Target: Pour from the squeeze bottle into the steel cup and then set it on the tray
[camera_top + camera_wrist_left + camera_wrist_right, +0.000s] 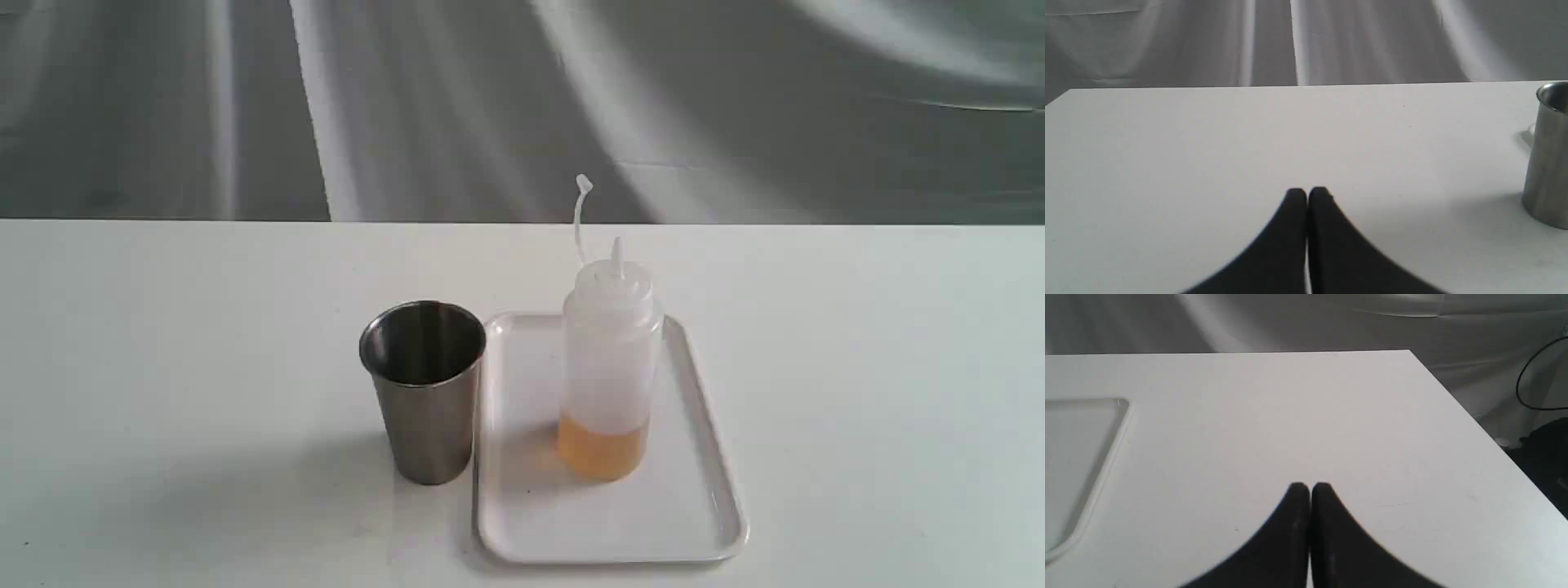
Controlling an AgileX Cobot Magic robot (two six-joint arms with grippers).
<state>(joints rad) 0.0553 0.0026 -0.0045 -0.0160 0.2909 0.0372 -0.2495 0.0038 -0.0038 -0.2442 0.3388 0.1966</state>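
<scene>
Upright squeeze bottle (608, 359) on tray (522, 510)

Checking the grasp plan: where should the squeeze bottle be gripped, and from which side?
Grip the squeeze bottle around its cylindrical body at mid-height, below the cone nozzle. It stands upright on the tray, with the steel cup close on its left, so a level approach from the right by the right hand, now shut, looks safest.
</scene>
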